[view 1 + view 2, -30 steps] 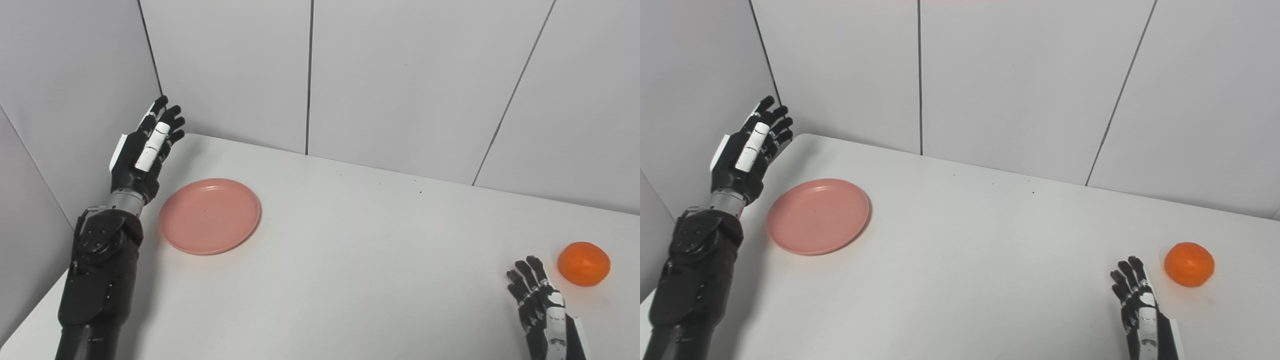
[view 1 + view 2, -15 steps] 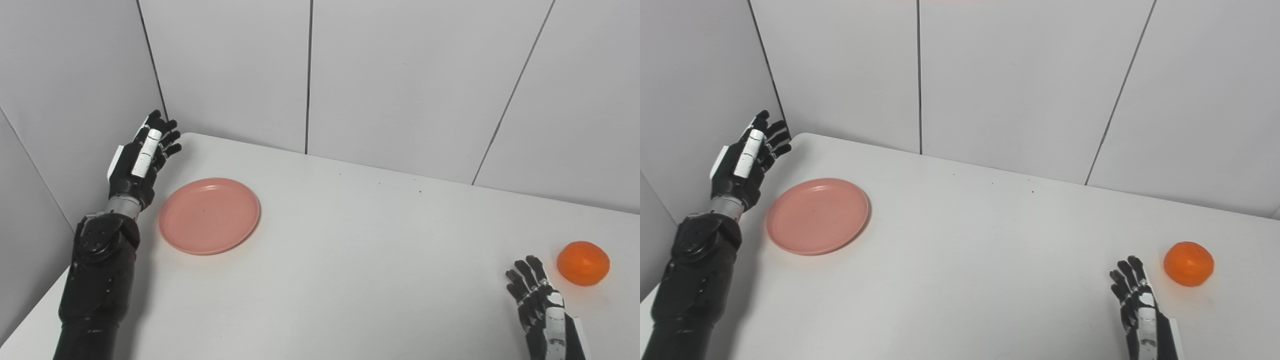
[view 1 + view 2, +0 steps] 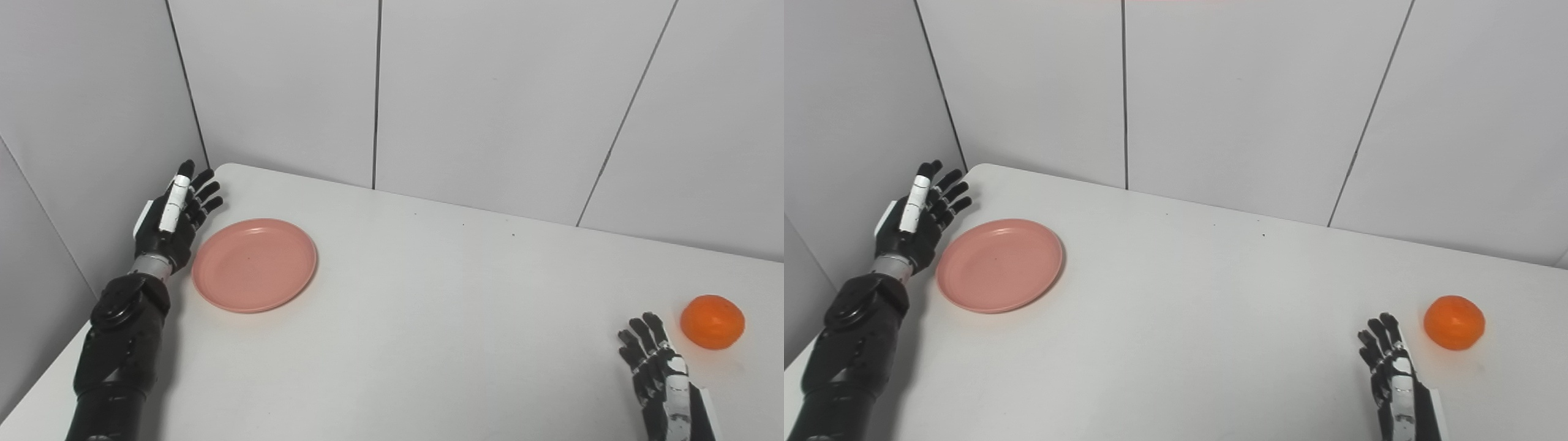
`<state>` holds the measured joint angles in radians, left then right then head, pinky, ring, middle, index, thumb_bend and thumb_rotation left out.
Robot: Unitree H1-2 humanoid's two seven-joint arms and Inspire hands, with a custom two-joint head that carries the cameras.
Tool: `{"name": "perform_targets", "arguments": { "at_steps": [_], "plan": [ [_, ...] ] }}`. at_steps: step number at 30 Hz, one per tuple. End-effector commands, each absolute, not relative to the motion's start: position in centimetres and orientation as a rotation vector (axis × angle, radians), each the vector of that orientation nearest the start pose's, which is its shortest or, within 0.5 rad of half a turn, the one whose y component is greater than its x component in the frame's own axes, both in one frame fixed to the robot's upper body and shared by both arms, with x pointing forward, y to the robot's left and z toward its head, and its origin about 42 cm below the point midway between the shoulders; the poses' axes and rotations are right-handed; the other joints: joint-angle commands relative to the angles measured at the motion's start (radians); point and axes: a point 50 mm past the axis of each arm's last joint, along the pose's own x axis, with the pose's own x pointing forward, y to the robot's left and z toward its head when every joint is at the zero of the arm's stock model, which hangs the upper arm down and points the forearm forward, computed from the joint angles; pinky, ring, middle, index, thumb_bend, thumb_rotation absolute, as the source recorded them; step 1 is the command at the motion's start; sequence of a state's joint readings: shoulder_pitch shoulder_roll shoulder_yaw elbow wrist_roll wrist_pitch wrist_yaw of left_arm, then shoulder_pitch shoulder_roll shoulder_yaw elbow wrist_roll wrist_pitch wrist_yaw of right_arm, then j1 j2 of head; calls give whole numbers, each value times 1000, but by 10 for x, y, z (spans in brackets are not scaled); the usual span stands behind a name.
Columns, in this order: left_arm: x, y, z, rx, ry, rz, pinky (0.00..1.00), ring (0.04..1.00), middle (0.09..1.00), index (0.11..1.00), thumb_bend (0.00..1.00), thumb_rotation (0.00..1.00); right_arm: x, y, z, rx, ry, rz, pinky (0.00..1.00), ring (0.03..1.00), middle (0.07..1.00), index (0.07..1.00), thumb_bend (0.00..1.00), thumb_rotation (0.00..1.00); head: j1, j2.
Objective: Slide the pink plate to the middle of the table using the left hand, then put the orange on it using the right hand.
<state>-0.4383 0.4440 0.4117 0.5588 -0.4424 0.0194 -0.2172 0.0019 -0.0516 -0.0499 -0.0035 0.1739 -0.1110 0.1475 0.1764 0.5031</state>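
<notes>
Just right of the spread left hand (image 3: 173, 223) lies the pink plate (image 3: 254, 264).

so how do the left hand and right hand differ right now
The left hand is beside the pink plate at the far left corner of the table, while the right hand sits low at the near right, next to the orange. The left hand's arm shows up past the wrist; the right hand is cut off by the picture's bottom edge. Both are open, fingers spread, and neither holds anything.

Blk arms, blk/wht hands (image 3: 174, 217)
</notes>
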Motion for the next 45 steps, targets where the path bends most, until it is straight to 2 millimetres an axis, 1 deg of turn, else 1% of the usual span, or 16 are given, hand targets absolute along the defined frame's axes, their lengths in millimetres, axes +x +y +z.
{"name": "perform_targets", "arguments": {
  "at_steps": [1,3,6,11,15,21,24,25,28,31,33,35,37,39,43,45],
  "plan": [
    [408,474,203,-149,-179,214,872,895,913,959,958,707,249,-228,58,155,33,68,957,921,940,949,798,1000,0,1],
    [409,477,199,-143,-167,216,853,894,901,953,965,714,249,-228,58,155,33,69,957,921,939,948,790,1000,0,1],
    [410,481,192,-152,-159,203,852,908,885,944,999,685,249,-228,58,156,34,69,958,920,938,947,784,1000,0,1],
    [412,486,181,-150,-156,183,883,941,898,957,979,694,249,-228,58,156,32,69,958,920,937,946,776,1000,0,4],
    [411,489,178,-142,-149,192,892,941,901,958,968,701,249,-228,58,157,34,68,958,918,935,944,775,1000,1,5],
    [408,495,176,-145,-138,206,910,945,890,952,981,693,249,-228,58,159,36,68,957,918,936,943,780,1000,2,5],
    [408,496,173,-145,-127,214,863,922,884,952,983,686,249,-229,58,158,37,72,959,919,935,944,785,1000,2,5],
    [408,496,172,-145,-123,214,844,902,881,953,982,690,249,-229,58,158,37,72,959,919,935,945,781,1000,2,5],
    [408,495,169,-149,-120,211,821,888,882,954,979,688,249,-229,58,158,38,68,957,919,933,943,783,1000,2,7],
    [408,494,166,-155,-116,200,795,866,870,949,991,663,249,-229,58,162,37,68,956,919,932,943,782,1000,0,9],
    [408,494,165,-157,-113,189,779,848,862,947,985,659,249,-228,58,162,39,69,957,919,933,946,781,1000,-2,9],
    [408,491,164,-143,-110,172,777,828,868,949,951,663,249,-228,57,160,41,68,957,919,934,947,789,1000,-4,9],
    [409,488,162,-132,-110,152,775,851,898,963,941,698,249,-228,57,160,43,67,958,916,931,943,792,1000,-4,8],
    [409,486,161,-141,-111,142,786,878,919,973,987,680,249,-228,57,161,43,67,959,915,930,940,794,1000,-5,8],
    [407,479,157,-151,-98,139,792,864,884,962,1000,653,249,-227,57,161,43,68,955,918,932,941,785,1000,-7,9],
    [406,474,157,-152,-92,136,827,888,900,965,971,671,249,-226,57,161,44,68,956,918,932,942,787,1000,-8,10]
  ]
}}
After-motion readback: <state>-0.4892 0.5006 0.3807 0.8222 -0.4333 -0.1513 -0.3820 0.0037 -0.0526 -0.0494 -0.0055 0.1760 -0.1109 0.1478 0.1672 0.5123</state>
